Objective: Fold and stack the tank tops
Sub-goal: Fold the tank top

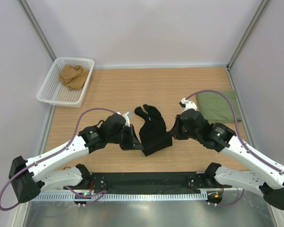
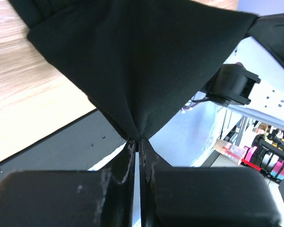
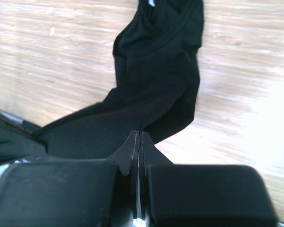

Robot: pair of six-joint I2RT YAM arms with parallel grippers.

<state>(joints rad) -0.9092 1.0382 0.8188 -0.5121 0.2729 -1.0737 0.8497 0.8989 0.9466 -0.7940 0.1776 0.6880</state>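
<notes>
The left claw [image 2: 136, 142] and right claw [image 3: 138, 135] pinch the black tank top [image 1: 154, 130] (fanning ahead of them), best swept forward evenly together.

A robot lab test cell: white panels [image 1: 142, 28], metal frame posts [image 1: 37, 28], a wooden table [image 1: 113, 90] carrying bolted arms [image 1: 61, 151].

The wooden table [image 1: 109, 90] carries three things directly. A white mesh basket [image 1: 46, 82] sits at its far left corner. A folded olive green tank top [image 1: 217, 105] lies flat against the right edge, toward the far side. The black tank top [image 1: 154, 130] is partly lifted by both claws near the middle, closer to the near edge, where a black mounting plate [image 1: 146, 179] runs along the table.
</notes>
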